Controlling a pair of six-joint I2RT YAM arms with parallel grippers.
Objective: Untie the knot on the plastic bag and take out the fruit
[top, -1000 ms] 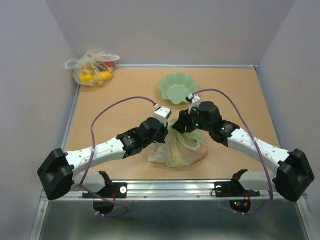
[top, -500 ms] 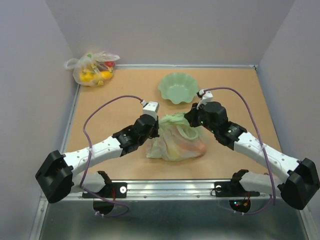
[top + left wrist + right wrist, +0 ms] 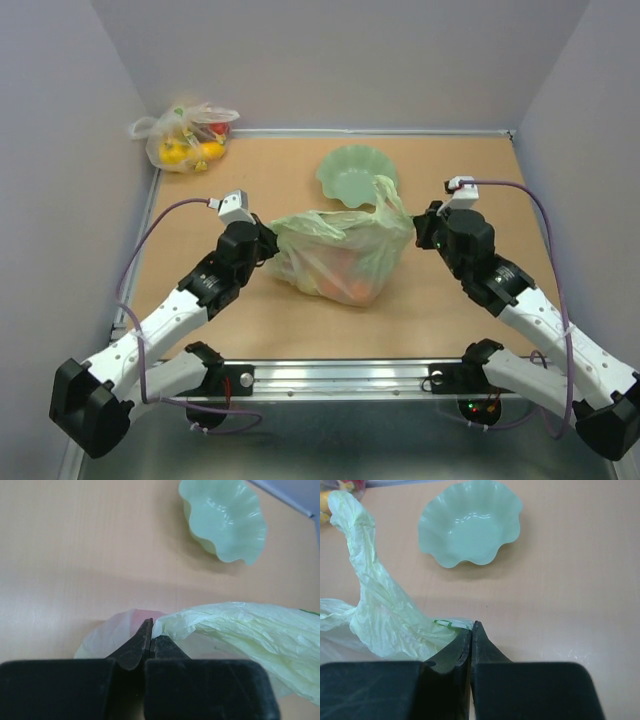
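The pale green plastic bag (image 3: 340, 250) is stretched wide between my two grippers at the table's middle. My left gripper (image 3: 268, 243) is shut on the bag's left edge (image 3: 200, 625). My right gripper (image 3: 420, 235) is shut on its right edge (image 3: 395, 630). Orange and reddish fruit (image 3: 345, 285) show dimly through the film at the bag's bottom. One loose handle loop (image 3: 388, 195) stands up near the right gripper; it also shows in the right wrist view (image 3: 355, 535). I see no tied knot.
A pale green scalloped bowl (image 3: 350, 172) sits just behind the bag; it also shows in the left wrist view (image 3: 225, 517) and the right wrist view (image 3: 470, 525). A clear whitish bag with yellow and red items (image 3: 185, 135) lies at the back left corner.
Both grippers have pulled apart, left going left and right going right, each holding the bag's film. The bag has spread from a bunched heap into a wide stretched shape.
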